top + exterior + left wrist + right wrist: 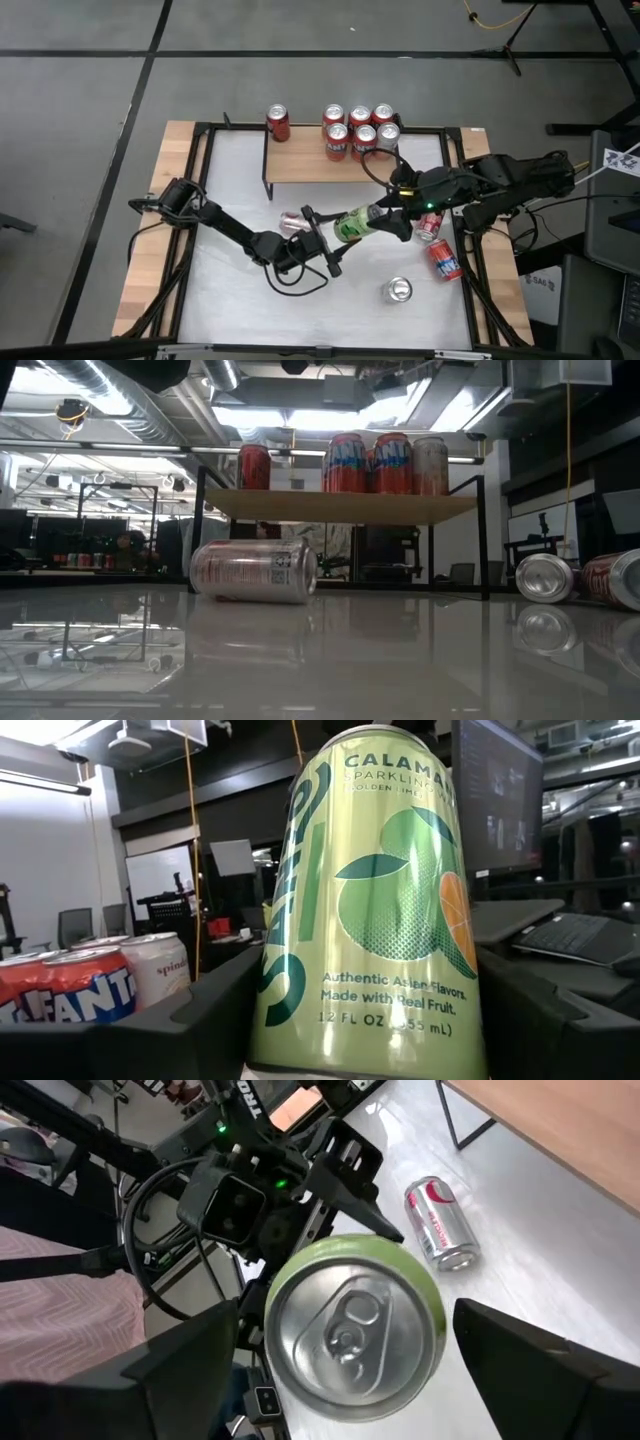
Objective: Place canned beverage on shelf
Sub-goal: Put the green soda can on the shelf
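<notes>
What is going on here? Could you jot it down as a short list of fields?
Held item: green can, in the air between both arms over the white table
Left gripper: closed around the can's lower end
Right gripper: fingers either side of the can's top, contact unclear
Shelf: seven upright cans on the wooden top, one apart at its left end
Cans lying on table: one silver and red near the shelf, two reddish ones under the right arm
Standing can: one silver can at the front
</notes>
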`<action>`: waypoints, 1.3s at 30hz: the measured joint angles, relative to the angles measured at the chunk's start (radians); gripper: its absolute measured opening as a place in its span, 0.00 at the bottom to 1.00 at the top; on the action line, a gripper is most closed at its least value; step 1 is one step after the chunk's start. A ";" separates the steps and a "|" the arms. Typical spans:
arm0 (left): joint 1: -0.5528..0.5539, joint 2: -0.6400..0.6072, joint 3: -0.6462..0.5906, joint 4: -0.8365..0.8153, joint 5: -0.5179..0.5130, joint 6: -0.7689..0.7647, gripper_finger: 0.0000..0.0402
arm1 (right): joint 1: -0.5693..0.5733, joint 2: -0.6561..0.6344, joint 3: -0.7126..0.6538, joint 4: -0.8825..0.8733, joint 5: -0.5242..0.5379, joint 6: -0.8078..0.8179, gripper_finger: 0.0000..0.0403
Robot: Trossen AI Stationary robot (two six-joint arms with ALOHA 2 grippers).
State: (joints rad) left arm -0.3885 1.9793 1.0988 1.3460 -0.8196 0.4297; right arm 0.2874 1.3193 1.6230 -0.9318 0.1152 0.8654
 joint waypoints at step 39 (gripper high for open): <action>0.001 0.000 0.000 -0.019 -0.007 0.000 0.74 | 0.000 0.093 0.000 0.013 -0.028 -0.009 0.71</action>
State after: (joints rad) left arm -0.3874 1.9793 1.0988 1.3266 -0.8264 0.4294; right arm 0.2874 1.4128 1.6234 -0.9192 0.0872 0.8568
